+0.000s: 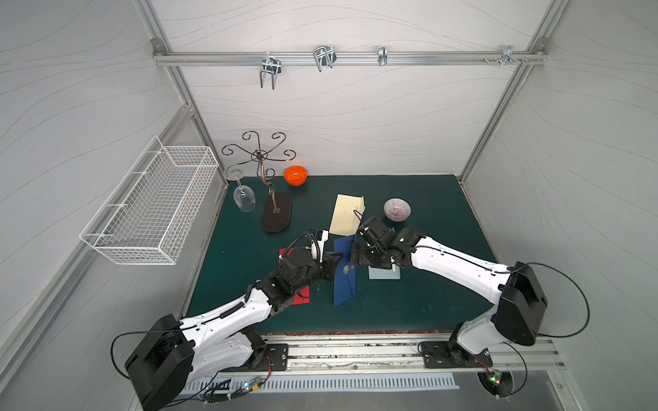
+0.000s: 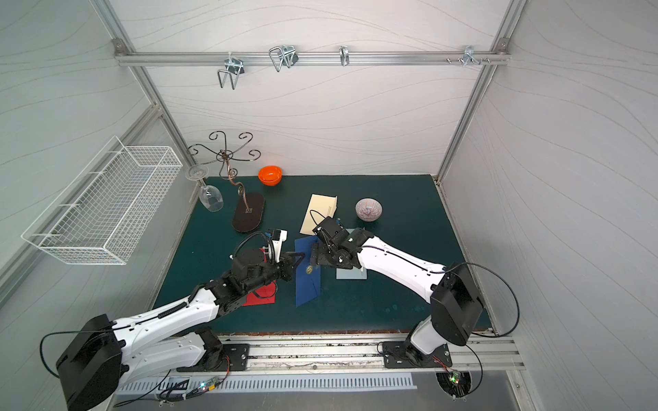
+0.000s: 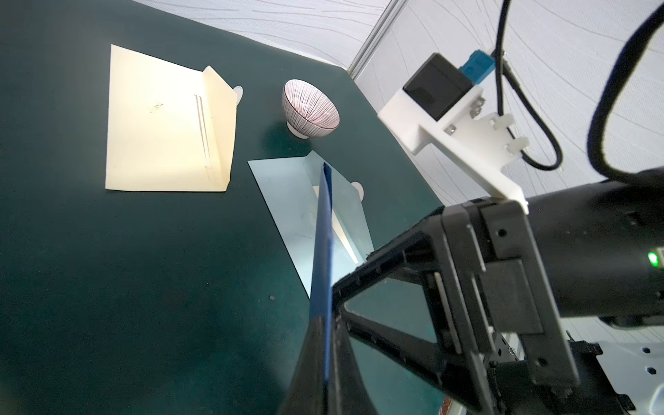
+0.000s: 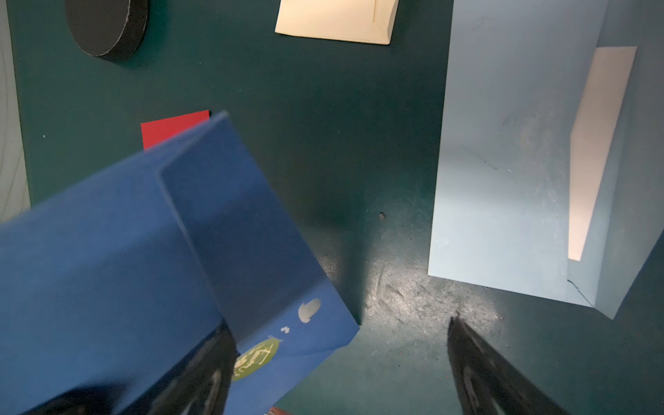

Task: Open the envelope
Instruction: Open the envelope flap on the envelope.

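Note:
The envelope (image 1: 344, 284) is dark blue and sits at the middle of the green mat in both top views (image 2: 307, 284). It carries a round green sticker (image 4: 255, 359). My left gripper (image 1: 337, 258) is shut on its left edge, and the left wrist view shows the blue paper (image 3: 322, 233) edge-on between the jaws, lifted off the mat. My right gripper (image 1: 354, 254) stands open over the envelope's right side. In the right wrist view one finger (image 4: 201, 359) lies over the blue paper by the sticker, while the other finger (image 4: 478, 363) hangs over bare mat.
A cream envelope (image 1: 347, 213) lies behind, a light blue one (image 1: 384, 274) under the right arm, a red one (image 1: 302, 299) under the left arm. A striped bowl (image 1: 397, 209), orange bowl (image 1: 295, 175), glass stand (image 1: 276, 213), wine glass (image 1: 244, 199) and wall basket (image 1: 153, 206) surround them.

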`<state>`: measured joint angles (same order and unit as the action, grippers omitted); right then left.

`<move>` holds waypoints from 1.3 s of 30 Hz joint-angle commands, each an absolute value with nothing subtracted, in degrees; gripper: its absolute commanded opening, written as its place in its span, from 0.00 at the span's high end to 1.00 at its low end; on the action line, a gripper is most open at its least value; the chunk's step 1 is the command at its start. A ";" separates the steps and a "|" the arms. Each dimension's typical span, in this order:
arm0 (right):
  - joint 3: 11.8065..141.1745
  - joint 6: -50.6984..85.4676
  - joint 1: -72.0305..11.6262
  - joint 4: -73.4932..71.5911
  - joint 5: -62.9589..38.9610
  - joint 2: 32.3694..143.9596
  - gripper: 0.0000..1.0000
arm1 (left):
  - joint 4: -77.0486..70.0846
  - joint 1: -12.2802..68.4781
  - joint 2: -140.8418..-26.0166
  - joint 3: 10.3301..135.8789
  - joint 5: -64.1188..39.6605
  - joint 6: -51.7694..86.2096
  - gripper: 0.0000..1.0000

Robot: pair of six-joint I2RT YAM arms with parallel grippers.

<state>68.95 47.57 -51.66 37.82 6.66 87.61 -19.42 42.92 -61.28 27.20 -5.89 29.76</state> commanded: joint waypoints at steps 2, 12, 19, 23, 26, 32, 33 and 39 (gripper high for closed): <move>69.71 47.02 -51.42 40.53 8.96 88.07 0.08 | -22.32 43.07 -60.94 29.43 -5.72 29.44 1.00; 68.53 46.24 -51.42 37.98 9.30 86.94 0.08 | -23.64 43.09 -60.91 28.86 -5.22 28.15 1.00; 67.84 46.48 -51.42 37.87 9.95 85.99 0.07 | -23.67 43.07 -60.68 28.39 -5.50 28.38 1.00; 67.77 46.51 -51.42 37.79 9.76 86.04 0.07 | -23.67 43.08 -61.12 28.70 -6.08 28.56 1.00; 67.83 46.38 -51.35 37.70 9.76 85.98 0.07 | -23.64 43.07 -61.24 28.65 -6.19 28.57 1.00; 67.86 46.32 -51.33 37.86 9.69 86.51 0.07 | -23.69 43.07 -60.89 28.39 -5.94 28.23 1.00; 68.07 46.32 -51.37 37.88 9.57 86.58 0.07 | -23.64 43.07 -60.80 28.39 -5.95 28.21 1.00; 68.19 46.48 -51.33 38.34 9.65 86.56 0.07 | -23.69 43.12 -60.72 28.41 -6.13 28.26 1.00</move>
<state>68.60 46.63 -51.68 37.04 7.29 87.24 -19.57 42.92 -61.28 27.20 -5.58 28.97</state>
